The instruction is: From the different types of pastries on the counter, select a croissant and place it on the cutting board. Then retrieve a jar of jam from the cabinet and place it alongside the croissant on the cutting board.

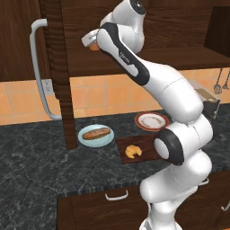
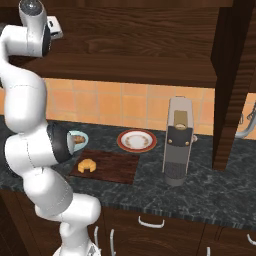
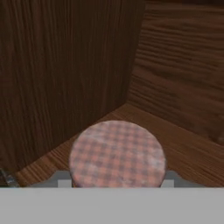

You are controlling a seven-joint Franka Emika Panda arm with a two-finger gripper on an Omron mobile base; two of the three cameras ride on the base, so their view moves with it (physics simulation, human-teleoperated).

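Inside the open cabinet [image 1: 134, 27], on its shelf near a back corner, stands the jar of jam [image 3: 117, 153] with a checked pinkish lid. My gripper [image 3: 116, 181] is shut on it, one finger on each side. From the left base view a sliver of the orange jar [image 1: 94, 47] shows under the gripper [image 1: 92, 44] at the shelf's left end. The golden croissant [image 1: 133, 151] [image 2: 87, 165] lies on the dark wooden cutting board [image 1: 126, 143] [image 2: 112, 167] on the counter [image 1: 40, 161]. A brown baguette loaf [image 1: 95, 133] rests on a pale blue plate.
The cabinet door [image 1: 60, 72] stands open at the left, its grey bar handle [image 1: 38, 67] sticking out. A red-rimmed plate [image 1: 152, 121] [image 2: 136, 140] sits behind the board. A coffee machine [image 2: 179, 142] stands to the right. Drawers run below the counter.
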